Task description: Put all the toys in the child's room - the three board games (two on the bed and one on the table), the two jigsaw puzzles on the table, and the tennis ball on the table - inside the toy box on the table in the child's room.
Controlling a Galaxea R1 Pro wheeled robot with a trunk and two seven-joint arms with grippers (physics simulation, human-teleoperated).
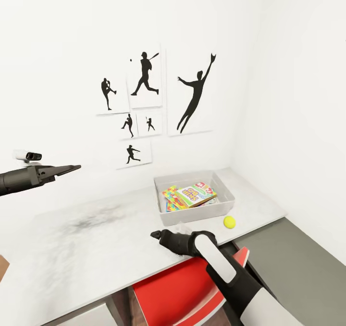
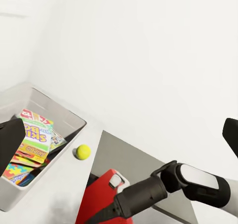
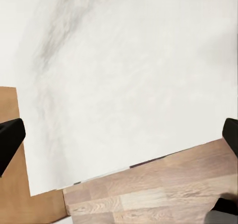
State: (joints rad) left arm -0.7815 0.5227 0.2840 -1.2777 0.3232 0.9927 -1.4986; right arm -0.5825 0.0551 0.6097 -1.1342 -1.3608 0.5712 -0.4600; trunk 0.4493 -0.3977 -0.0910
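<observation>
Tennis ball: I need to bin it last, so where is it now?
In the head view the tennis ball lies on the table, outside the toy box, beside its near right corner, toward the table's front edge.

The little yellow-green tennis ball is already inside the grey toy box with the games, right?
Not quite. The small yellow-green tennis ball sits on the pale grey-white table, just outside the shallow light-grey toy box. The colourful game boxes are inside it. The head view shows this.
</observation>
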